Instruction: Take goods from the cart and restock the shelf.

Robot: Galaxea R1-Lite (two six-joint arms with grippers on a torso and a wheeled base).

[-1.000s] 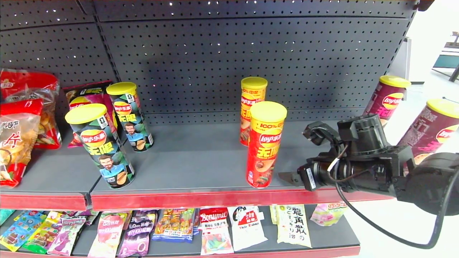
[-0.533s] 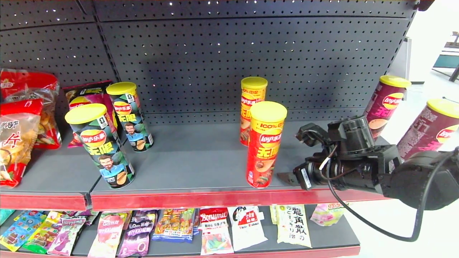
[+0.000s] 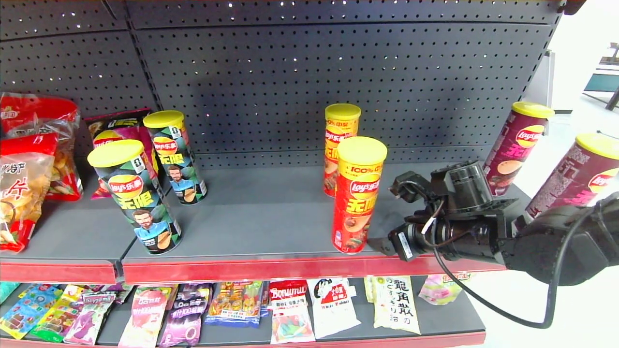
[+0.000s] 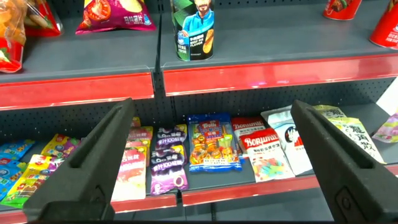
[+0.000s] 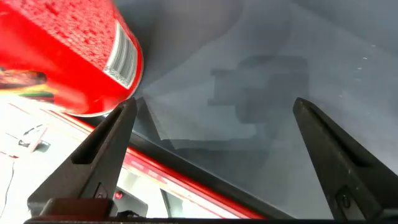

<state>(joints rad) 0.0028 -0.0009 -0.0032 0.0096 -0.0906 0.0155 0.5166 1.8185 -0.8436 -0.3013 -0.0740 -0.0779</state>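
Grey metal shelf (image 3: pixel 261 217) with a red front lip and a dark pegboard back (image 3: pixel 290 72). Bright open room (image 3: pixel 580 58) past its right end. On the deck, left to right: snack bags (image 3: pixel 29 159), two dark canisters (image 3: pixel 135 195), two red canisters one behind the other, two maroon canisters (image 3: pixel 520 140). A lower shelf (image 3: pixel 449 319) carries a row of sachets (image 3: pixel 290 309).

The head view gives the row layout. The left wrist view faces the shelf front and sachets from lower down, with the left gripper (image 4: pixel 211 118) spread wide and empty. The right wrist view looks close along the deck.

The front red canister (image 3: pixel 359 193) stands upright at the lip, with the rear red canister (image 3: pixel 341 145) behind it. The right gripper (image 3: pixel 382 244) sits low over the lip, just to the canister's right. Its fingers are wide apart with nothing between them. The canister base (image 5: pixel 68 56) lies outside one finger (image 5: pixel 115 146), right beside it; whether they touch, I cannot tell.
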